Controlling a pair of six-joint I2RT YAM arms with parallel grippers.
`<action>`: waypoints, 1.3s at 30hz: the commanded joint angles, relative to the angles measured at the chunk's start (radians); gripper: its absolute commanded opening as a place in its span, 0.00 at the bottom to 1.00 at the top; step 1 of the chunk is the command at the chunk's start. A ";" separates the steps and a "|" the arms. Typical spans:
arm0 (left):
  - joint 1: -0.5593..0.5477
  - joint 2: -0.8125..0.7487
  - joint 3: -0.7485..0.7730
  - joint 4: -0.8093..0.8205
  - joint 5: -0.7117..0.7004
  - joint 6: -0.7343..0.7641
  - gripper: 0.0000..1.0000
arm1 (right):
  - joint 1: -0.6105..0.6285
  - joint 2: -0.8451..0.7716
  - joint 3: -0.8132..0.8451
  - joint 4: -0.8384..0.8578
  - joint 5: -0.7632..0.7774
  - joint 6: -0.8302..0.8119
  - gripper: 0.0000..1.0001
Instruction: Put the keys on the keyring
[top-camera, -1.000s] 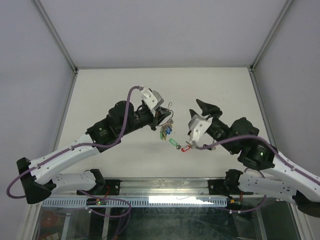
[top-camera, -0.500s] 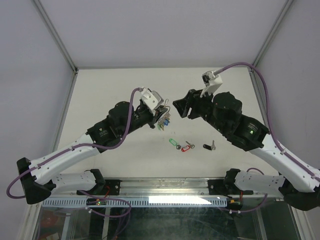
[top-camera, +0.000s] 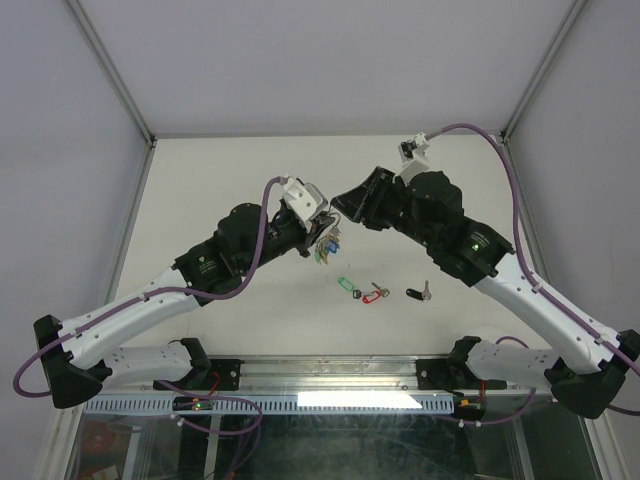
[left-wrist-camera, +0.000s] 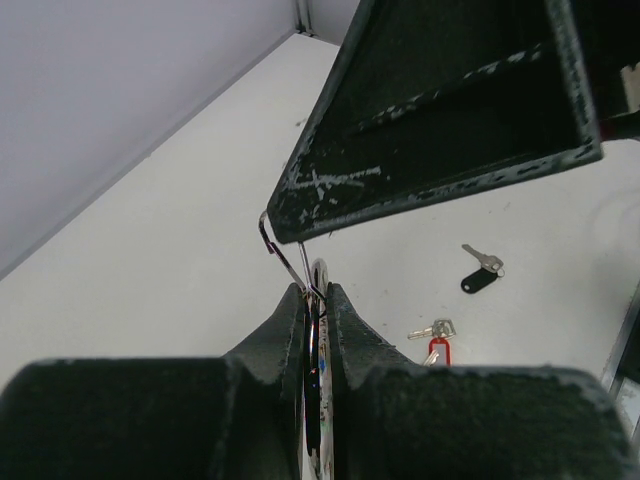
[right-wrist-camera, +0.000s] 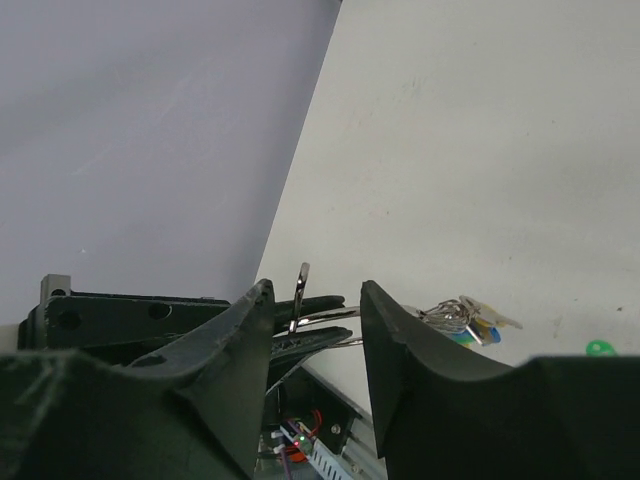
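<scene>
My left gripper (top-camera: 322, 226) is shut on the keyring (left-wrist-camera: 283, 250), a thin silver wire ring sticking out past its fingertips. The ring's bunch of keys with blue, yellow and green tags (top-camera: 327, 244) hangs below it. My right gripper (top-camera: 340, 205) is open and empty. Its jaws straddle the ring (right-wrist-camera: 300, 287) and the tips of the left fingers (right-wrist-camera: 318, 338). Three keys lie on the table: green tag (top-camera: 347, 285), red tag (top-camera: 373, 293) and black tag (top-camera: 415, 293). The red-tagged (left-wrist-camera: 437, 346) and black-tagged (left-wrist-camera: 480, 279) keys also show in the left wrist view.
The white table (top-camera: 220, 170) is walled by grey panels on three sides, with metal frame posts (top-camera: 110, 70) at the corners. The arm bases and a metal rail (top-camera: 330, 375) run along the near edge.
My right arm has swung left and slightly down to the ring. The left gripper has held the ring almost still.
</scene>
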 joint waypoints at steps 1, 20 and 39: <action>0.004 -0.021 0.007 0.066 0.011 0.019 0.00 | -0.016 0.007 -0.011 0.094 -0.095 0.063 0.40; 0.004 -0.007 0.027 0.037 0.048 0.030 0.00 | -0.026 0.032 -0.026 0.131 -0.123 0.042 0.00; 0.004 -0.122 -0.087 0.231 0.010 -0.073 0.63 | -0.025 -0.195 -0.359 0.770 -0.169 -0.178 0.00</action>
